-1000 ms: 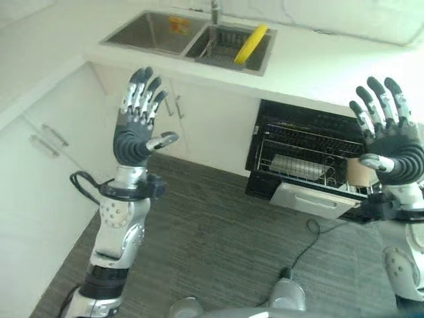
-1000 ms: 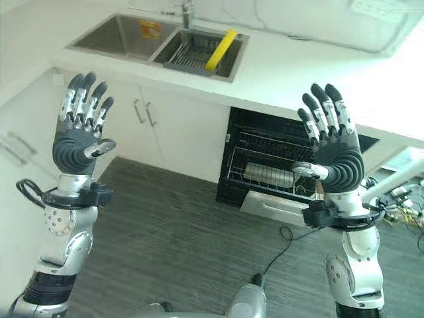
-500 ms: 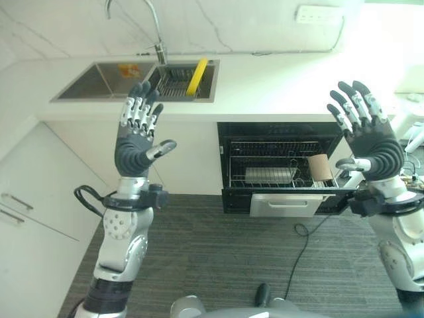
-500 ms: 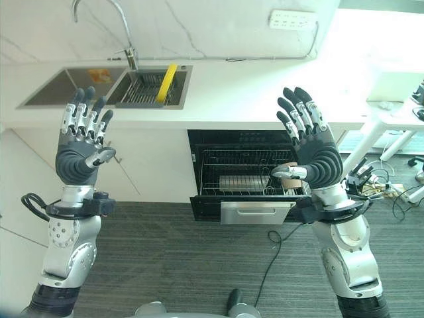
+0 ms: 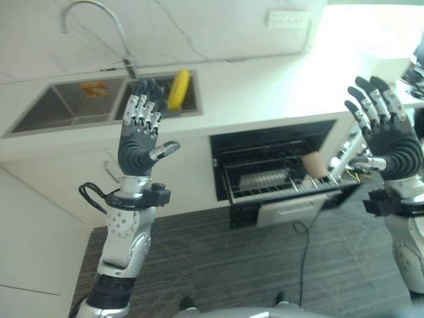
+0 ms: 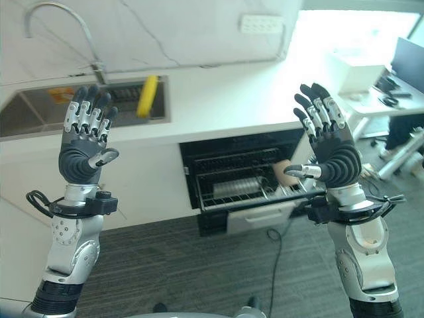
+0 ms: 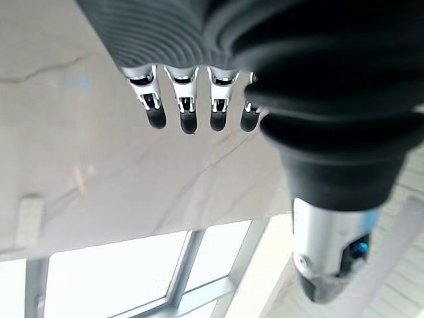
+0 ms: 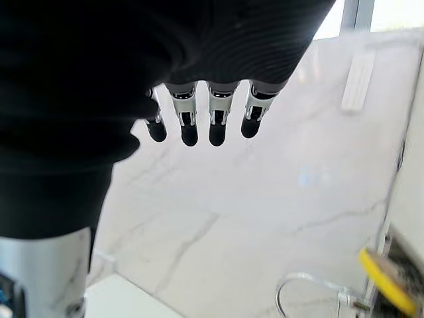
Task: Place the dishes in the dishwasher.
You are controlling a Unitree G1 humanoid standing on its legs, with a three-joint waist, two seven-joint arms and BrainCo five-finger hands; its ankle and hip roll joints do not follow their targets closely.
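Nearby, yellow plate [image 6: 147, 95] in sink [image 6: 40, 109]

Brushed steel sink [image 5: 59, 109], glossy marble wall [image 6: 165, 33].

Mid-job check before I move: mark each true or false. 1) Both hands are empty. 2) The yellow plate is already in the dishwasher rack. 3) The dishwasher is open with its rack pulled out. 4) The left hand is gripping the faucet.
1) True: left hand and right hand are raised, fingers straight, holding nothing.
2) False: the yellow plate stands in the sink.
3) True: the dishwasher is open, its rack drawn out.
4) False: the left hand is held up in the air, apart from the faucet.
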